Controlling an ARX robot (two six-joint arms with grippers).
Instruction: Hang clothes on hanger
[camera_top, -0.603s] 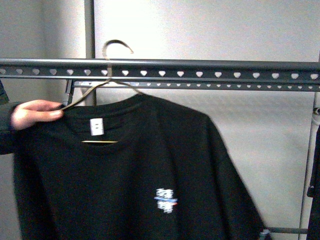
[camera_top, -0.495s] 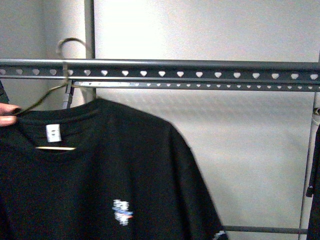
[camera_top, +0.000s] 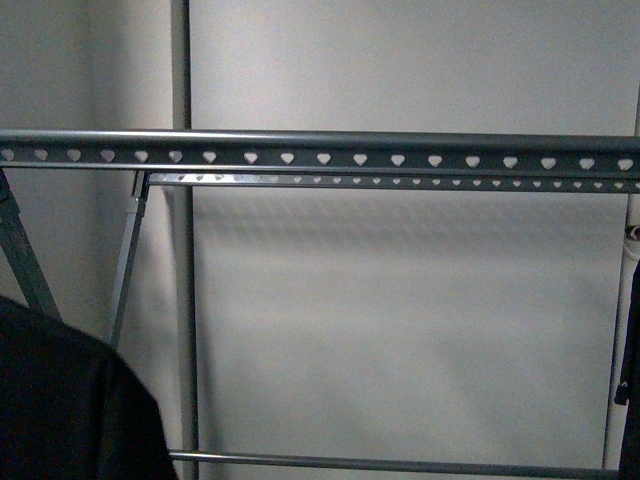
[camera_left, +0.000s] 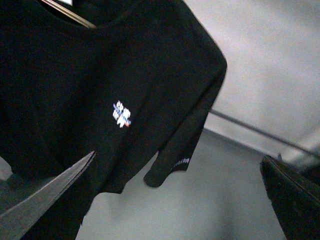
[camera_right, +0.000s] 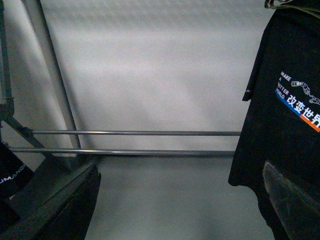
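Lower left, front camera: the black T-shirt (camera_top: 60, 400) fills the corner as a dark shoulder of cloth, well below the top rail and apart from it.
Centre, front camera: the grey metal clothes rack (camera_top: 320, 157) spans my whole view, with heart-shaped holes along its two upper rails, crossed legs (camera_top: 125, 250) at left and a thin lower bar (camera_top: 400, 465) near the floor.
Right edge, front camera: a second dark garment (camera_top: 630, 400) shows as a sliver beside the rack's upright.
Left wrist camera: I see the shirt's front with its white-blue-red chest print (camera_left: 121, 114), a slim coat hanger (camera_left: 70, 12) at the neckline and one short sleeve (camera_left: 185, 150) hanging loose.
Left gripper (camera_left: 177, 160): fingers spread wide with nothing between them. I cannot tell whether the nearer finger brushes the cloth.
Right wrist camera: two low bars (camera_right: 135, 133) run level. The second garment hangs at one side, carrying white, blue and orange lettering (camera_right: 300, 105).
Right gripper (camera_right: 180, 167): fingers spread wide and empty, apart from both garments.
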